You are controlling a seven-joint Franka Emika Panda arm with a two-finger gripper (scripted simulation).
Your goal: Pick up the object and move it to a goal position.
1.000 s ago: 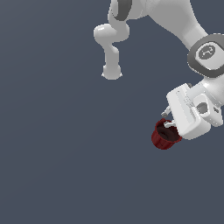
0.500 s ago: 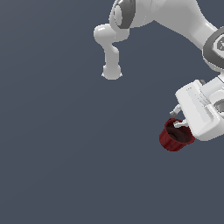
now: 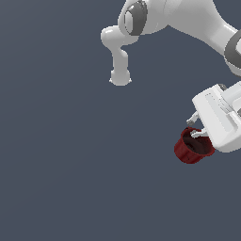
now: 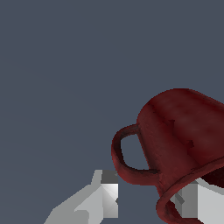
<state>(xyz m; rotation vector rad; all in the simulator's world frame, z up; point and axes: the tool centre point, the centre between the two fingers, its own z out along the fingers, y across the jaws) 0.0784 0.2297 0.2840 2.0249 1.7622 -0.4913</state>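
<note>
The object (image 3: 185, 151) is a small dark red cup with a dark hollow inside, at the exterior view's right, tilted. My white gripper (image 3: 196, 135) reaches into it from the upper right and is shut on it. The wrist view shows the object (image 4: 175, 127) close up, with a loop handle on its side. One finger (image 4: 107, 192) lies outside the cup next to the handle. The other finger (image 4: 199, 202) is inside the rim, so the gripper (image 4: 148, 192) holds the cup's wall. The fingertips are partly hidden by the cup.
The white arm's links (image 3: 188, 19) stretch across the top of the exterior view, with the base post (image 3: 120, 66) at upper middle. Everything else is a plain dark grey-blue surface (image 3: 70, 164).
The gripper has carried the cup toward the exterior view's right, and the hand now sits closer to the right edge. The cup stays held at the same tilt.
</note>
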